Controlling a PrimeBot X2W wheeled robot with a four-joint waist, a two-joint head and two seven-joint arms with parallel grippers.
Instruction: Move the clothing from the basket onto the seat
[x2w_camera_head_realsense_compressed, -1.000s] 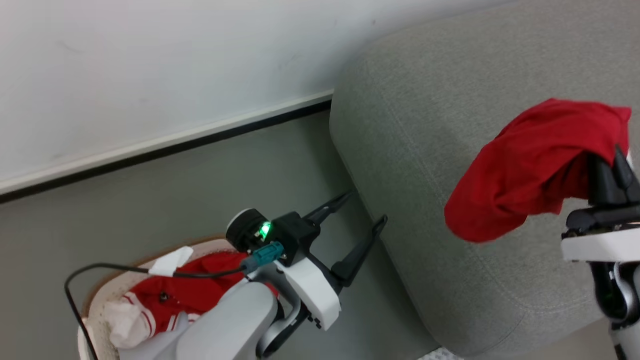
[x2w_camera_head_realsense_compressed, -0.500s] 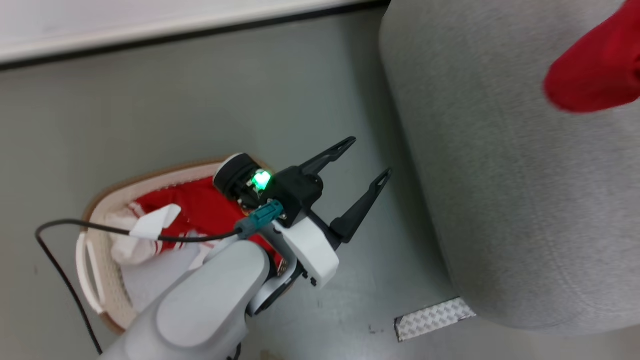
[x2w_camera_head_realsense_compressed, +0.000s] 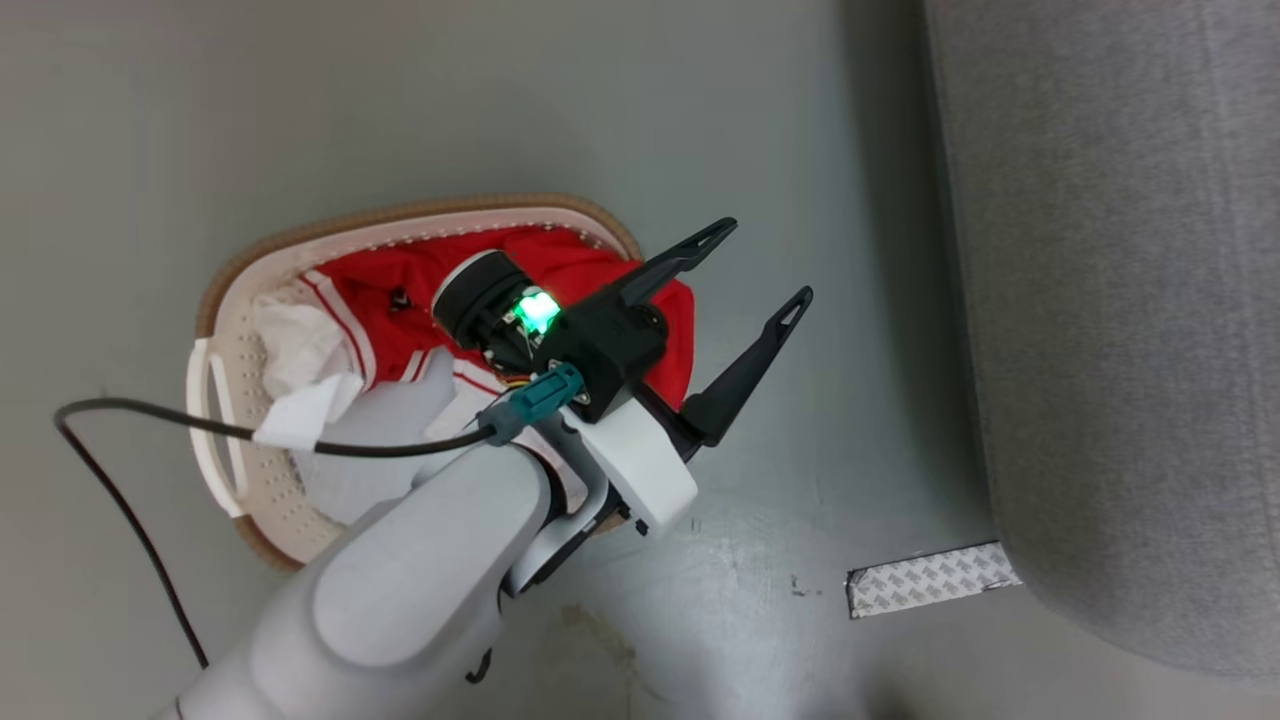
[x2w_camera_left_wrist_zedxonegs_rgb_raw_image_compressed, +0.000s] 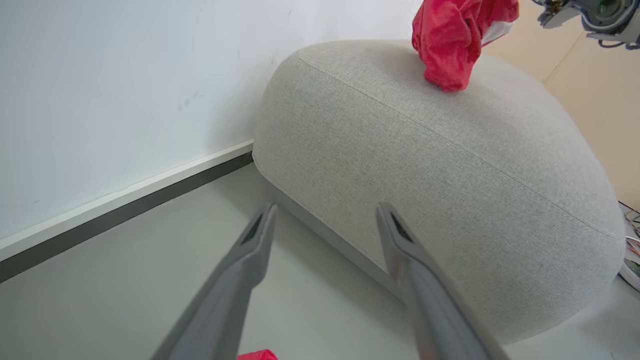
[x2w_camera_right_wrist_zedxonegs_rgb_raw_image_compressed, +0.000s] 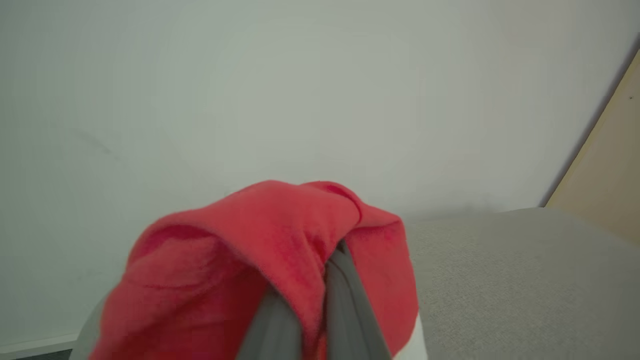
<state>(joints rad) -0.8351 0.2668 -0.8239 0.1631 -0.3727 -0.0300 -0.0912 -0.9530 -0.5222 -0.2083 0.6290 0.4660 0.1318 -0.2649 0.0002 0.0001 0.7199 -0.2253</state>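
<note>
Quick rundown from us. The basket (x2w_camera_head_realsense_compressed: 420, 205) sits on the smooth grey floor (x2w_camera_head_realsense_compressed: 700, 100), left of the seat (x2w_camera_head_realsense_compressed: 1120, 300). It's oval, white perforated plastic with a tan-brown rim and a white loop handle (x2w_camera_head_realsense_compressed: 207, 430) on its left end. Inside we see soft, crumpled stuff: a bright red garment (x2w_camera_head_realsense_compressed: 375, 272) with white stripe trim, and a rumpled white piece (x2w_camera_head_realsense_compressed: 290, 340) at the left end. The seat is a big grey lump of woven upholstery, all rounded edges, with a seam running along its side. A shiny embossed strip of tape (x2w_camera_head_realsense_compressed: 930, 580) lies on the floor right at its near corner.

Left gripper (x2w_camera_head_realsense_compressed: 762, 263): the long dark fingers are spread wide, with nothing between them and touching nothing. It hangs over the basket's right rim, tips out over the bare floor between basket and seat.

Right gripper (x2w_camera_right_wrist_zedxonegs_rgb_raw_image_compressed: 322, 280): the fingers are pinched tight on another red fabric piece (x2w_camera_right_wrist_zedxonegs_rgb_raw_image_compressed: 225, 260). It looks fleecy, and it drapes over them and hides most of them. From the left wrist view that piece dangles over the seat's far top. We can't tell if its lower end touches the upholstery.
</note>
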